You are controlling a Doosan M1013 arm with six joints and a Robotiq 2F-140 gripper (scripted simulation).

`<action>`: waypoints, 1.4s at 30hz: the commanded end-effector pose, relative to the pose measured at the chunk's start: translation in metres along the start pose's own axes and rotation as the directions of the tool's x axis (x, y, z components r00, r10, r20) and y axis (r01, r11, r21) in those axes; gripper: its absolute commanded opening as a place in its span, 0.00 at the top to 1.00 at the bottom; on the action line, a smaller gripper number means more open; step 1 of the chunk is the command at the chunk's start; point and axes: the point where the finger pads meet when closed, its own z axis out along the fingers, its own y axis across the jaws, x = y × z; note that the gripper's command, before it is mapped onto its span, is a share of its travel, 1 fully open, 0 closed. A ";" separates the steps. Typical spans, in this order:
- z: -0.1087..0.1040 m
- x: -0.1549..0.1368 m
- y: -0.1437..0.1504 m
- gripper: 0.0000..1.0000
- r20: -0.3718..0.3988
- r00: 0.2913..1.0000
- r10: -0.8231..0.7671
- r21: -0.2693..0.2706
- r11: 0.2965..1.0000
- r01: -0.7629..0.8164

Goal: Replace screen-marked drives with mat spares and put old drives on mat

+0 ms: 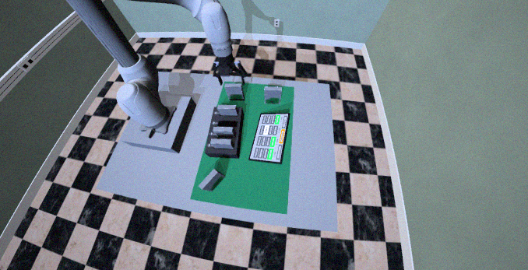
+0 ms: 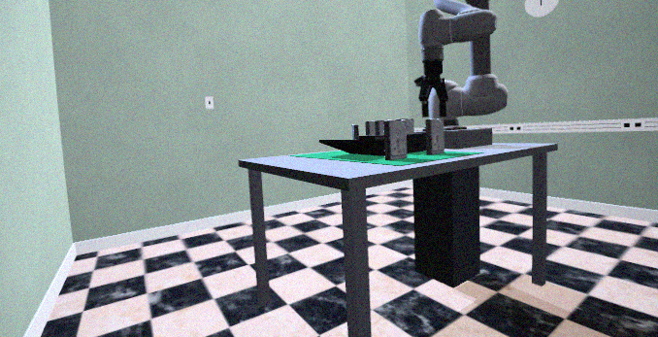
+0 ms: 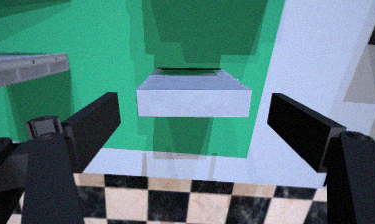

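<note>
One drive (image 1: pixel 234 91) (image 2: pixel 436 137) (image 3: pixel 194 102) is standing near the desk's far edge in the top view. The claw (image 1: pixel 231 82) (image 2: pixel 434 113) (image 3: pixel 194 108) is hanging above, fingers apart, holding nothing, maybe so it isn't tipping it. The dock (image 1: pixel 223 154) (image 2: pixel 364 148), farther from that edge, is showing one gap.

Top and exterior views share the table; wrist looks down close.

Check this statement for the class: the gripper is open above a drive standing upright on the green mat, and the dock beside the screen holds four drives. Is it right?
One part is wrong: the dock beside the screen holds three drives, as the top view shows. The gripper is indeed open above a drive standing upright on the green mat.
</note>
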 end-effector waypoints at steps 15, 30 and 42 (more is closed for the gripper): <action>-0.056 0.000 0.000 0.11 0.001 1.000 0.000 0.000 1.000 0.000; -0.058 0.000 0.000 0.90 0.001 1.000 0.000 0.000 1.000 0.000; -0.058 0.000 0.000 0.90 0.001 1.000 0.000 0.000 1.000 0.000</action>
